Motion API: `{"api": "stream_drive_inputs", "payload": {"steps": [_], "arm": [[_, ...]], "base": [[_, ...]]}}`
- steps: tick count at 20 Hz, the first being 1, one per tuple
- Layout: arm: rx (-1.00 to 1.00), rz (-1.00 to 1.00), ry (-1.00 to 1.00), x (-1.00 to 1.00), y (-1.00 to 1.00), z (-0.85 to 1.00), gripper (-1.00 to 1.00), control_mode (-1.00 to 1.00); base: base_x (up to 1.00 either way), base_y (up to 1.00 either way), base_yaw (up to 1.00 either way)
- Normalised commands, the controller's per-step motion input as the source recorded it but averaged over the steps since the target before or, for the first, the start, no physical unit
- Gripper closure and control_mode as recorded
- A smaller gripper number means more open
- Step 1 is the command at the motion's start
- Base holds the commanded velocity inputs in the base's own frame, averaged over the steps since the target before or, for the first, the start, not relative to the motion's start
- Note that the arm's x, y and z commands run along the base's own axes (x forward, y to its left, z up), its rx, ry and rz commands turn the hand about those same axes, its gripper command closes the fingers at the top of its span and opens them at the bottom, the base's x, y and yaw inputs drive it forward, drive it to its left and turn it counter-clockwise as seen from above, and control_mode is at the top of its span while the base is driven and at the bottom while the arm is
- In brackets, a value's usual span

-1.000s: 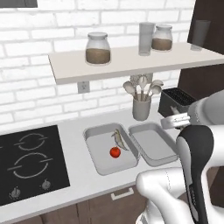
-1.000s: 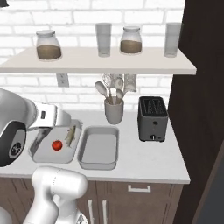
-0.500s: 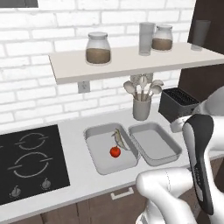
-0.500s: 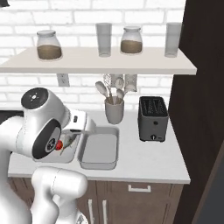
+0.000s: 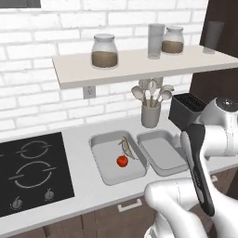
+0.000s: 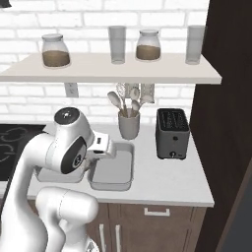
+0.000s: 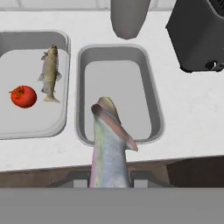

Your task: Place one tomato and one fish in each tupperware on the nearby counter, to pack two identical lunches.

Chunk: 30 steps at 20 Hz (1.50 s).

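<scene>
In the hand view my gripper (image 7: 109, 178) is shut on a silvery fish (image 7: 109, 140), which sticks up from between the fingers. It hangs over the near rim of the right tupperware (image 7: 118, 83), whose floor is bare. The left tupperware (image 7: 35, 131) holds a red tomato (image 7: 23, 96) and a brownish fish (image 7: 49, 72) lying side by side. In the left base view both trays sit on the counter (image 5: 83, 186): the left tupperware (image 5: 107, 175) with its tomato (image 5: 122, 161) and fish (image 5: 126, 147), and the right tupperware (image 5: 162, 155) beside it.
A black toaster (image 6: 172, 133) stands right of the trays, a grey utensil cup (image 5: 150, 114) behind them. A black stove top (image 5: 28, 172) lies at the left. A wall shelf (image 5: 139, 65) with jars and glasses hangs above. My arm's elbow (image 6: 69, 142) rises at the right edge of the left base view.
The hand with the held fish has moved forward and down, over the near side of the right tray. The jaws stay shut.
</scene>
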Motion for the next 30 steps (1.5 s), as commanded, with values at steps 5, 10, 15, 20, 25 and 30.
{"api": "stream_drive_inputs", "payload": {"steps": [5,10,15,20,25,30], "arm": [[0.04,0.03,0.01,0.58,-0.08,-0.17,1.0,-1.0],[0.01,0.02,0.0,0.37,-0.16,-0.38,1.0,-1.0],[0.0,0.0,0.04,0.21,-0.03,-0.38,1.0,-1.0],[0.0,0.0,0.02,0.33,0.0,-0.23,1.0,-1.0],[0.0,0.0,0.04,0.39,0.0,-0.25,1.0,-1.0],[0.0,0.0,0.03,0.37,-0.02,-0.28,1.0,-1.0]], "base": [[0.0,0.0,0.0],[0.0,0.0,0.0],[0.0,0.0,0.0],[0.0,0.0,0.0],[0.0,0.0,0.0],[0.0,0.0,0.0]]}}
